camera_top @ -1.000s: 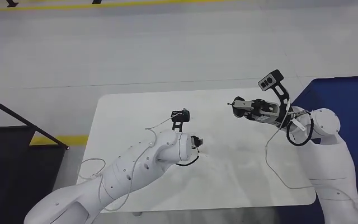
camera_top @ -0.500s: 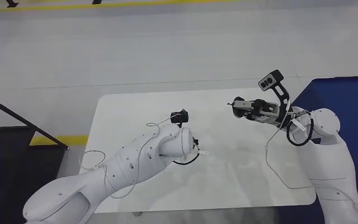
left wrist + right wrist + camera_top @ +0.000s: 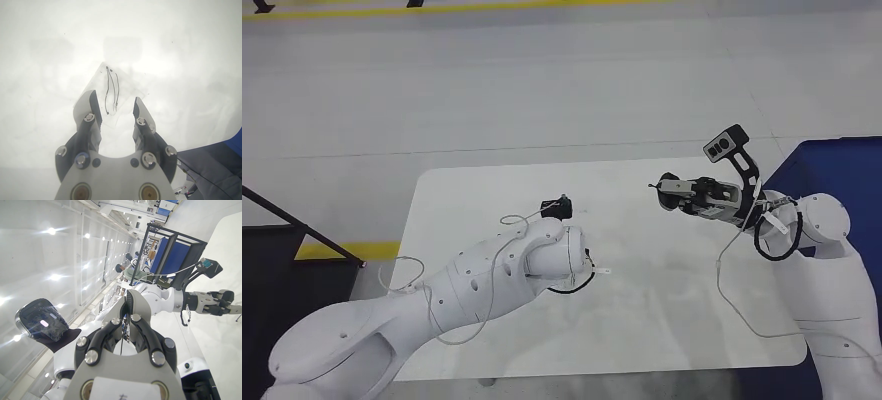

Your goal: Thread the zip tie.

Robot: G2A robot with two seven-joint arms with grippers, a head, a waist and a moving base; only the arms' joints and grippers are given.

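Over desk [image 3: 47,56] centre, left gripper [image 3: 115,95] is swinging lower, fingers [image 3: 94,106] spread, above clear bag [image 3: 132,85] of spare ties [image 3: 111,85]. Right gripper [image 3: 129,294], far right, is clenching a thin black zip tie [image 3: 122,340] aloft; threading is not yet starting.

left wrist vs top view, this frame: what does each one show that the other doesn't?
Left wrist view: the left gripper, jaws open, over a clear bag holding black zip ties.
Top view: the right gripper, held over the white table, well apart from the left arm.
Shared: the white table.
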